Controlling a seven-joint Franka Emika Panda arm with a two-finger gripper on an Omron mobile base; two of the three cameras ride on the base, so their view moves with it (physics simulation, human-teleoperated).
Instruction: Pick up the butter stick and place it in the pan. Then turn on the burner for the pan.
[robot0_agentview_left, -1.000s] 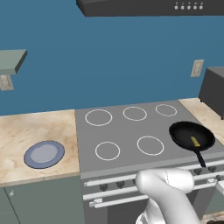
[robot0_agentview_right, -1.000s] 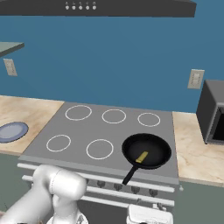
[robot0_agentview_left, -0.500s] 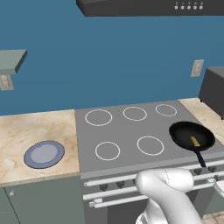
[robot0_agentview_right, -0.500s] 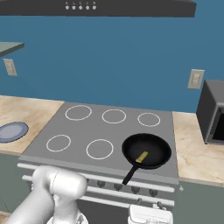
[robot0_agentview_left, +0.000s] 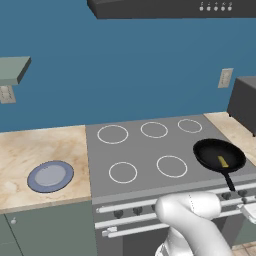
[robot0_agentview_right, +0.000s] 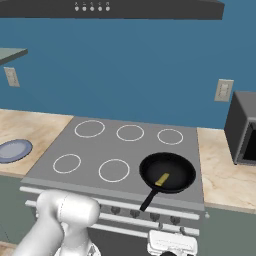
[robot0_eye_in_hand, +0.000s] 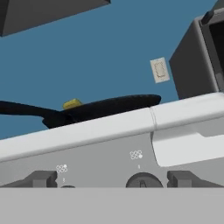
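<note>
The butter stick (robot0_agentview_right: 161, 179) is seen lying inside the pan (robot0_agentview_right: 167, 172), which sits on the front right burner of the stove (robot0_agentview_right: 100, 150); placement is judged done. The step in hand is taken to be the burner knob. The tool (robot0_eye_in_hand: 109, 186) is held low before the control panel, jaws spread wide, nothing gripped. The knob (robot0_eye_in_hand: 141, 180) beneath the pan should be centred between the tips before closing, then turned squarely, without slipping onto a neighbouring knob.
</note>
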